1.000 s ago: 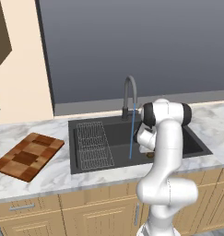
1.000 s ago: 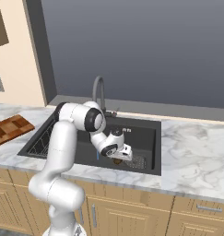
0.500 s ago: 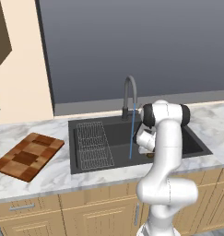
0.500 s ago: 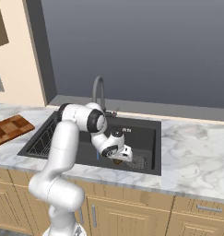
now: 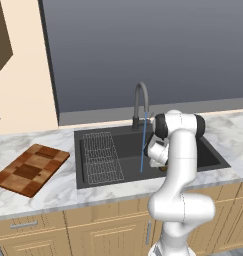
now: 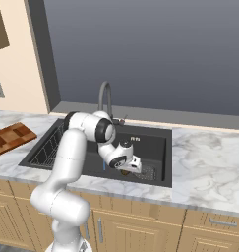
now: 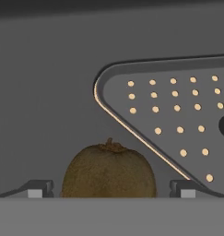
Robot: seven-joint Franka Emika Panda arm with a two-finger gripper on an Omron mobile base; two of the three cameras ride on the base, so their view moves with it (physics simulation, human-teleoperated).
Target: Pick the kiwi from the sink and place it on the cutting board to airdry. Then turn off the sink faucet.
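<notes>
Kiwi [image 7: 109,169] lies on the sink [image 5: 123,150] floor beside the perforated drain plate [image 7: 178,115], between our tool [image 7: 111,189] tips, which stand spread wide. We should lower squarely and pinch its middle before lifting. Since a second ago, the arm has barely moved; water runs from the faucet [image 5: 139,102].

The kiwi [image 7: 109,170] has a dull, fuzzy brown-olive skin with a small rough stem nub on top. The sink [image 5: 123,150] is a matt dark grey, smooth on its floor and walls. Its drain plate [image 7: 178,115] looks like smooth grey metal pierced with small holes, with a bright polished rim. A thin wire rack [image 5: 101,156] lies along the sink's left side. The faucet [image 5: 140,102] is dark, satin metal. The cutting board [image 5: 30,168] is matt wood in light and dark blocks. The counter [image 6: 209,167] is glossy veined marble, above pale wood cabinets [image 6: 140,226].
</notes>
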